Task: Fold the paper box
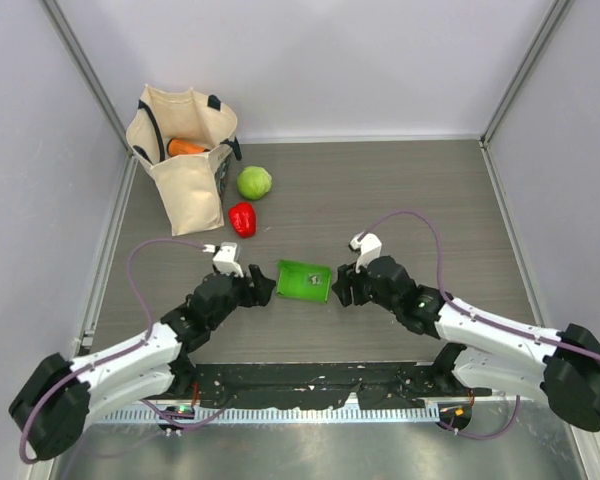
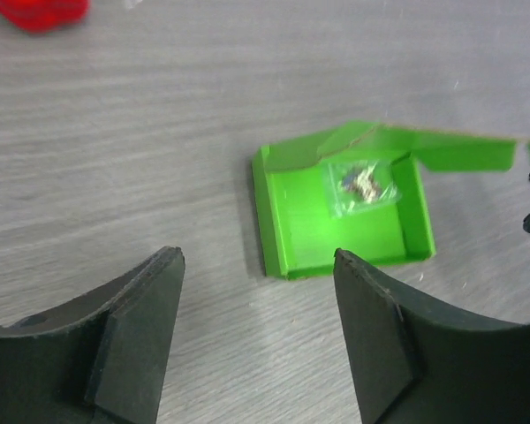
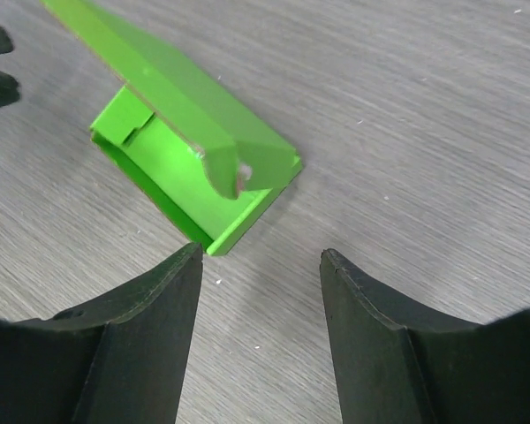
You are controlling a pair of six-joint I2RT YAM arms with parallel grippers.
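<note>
The bright green paper box (image 1: 303, 280) lies on the table between my two grippers, folded into a shallow tray with raised walls. In the left wrist view the box (image 2: 344, 216) shows a small clear packet (image 2: 362, 185) inside and a lid flap (image 2: 450, 150) half raised at its far side. In the right wrist view the box (image 3: 194, 159) has the lid flap tilted over it. My left gripper (image 1: 260, 287) is open and empty just left of the box. My right gripper (image 1: 340, 287) is open and empty just right of it.
A cream tote bag (image 1: 185, 155) with an orange carrot (image 1: 187, 147) stands at the back left. A round pale-green vegetable (image 1: 254, 182) and a red pepper (image 1: 242, 218) lie beside it. Grey walls enclose the table.
</note>
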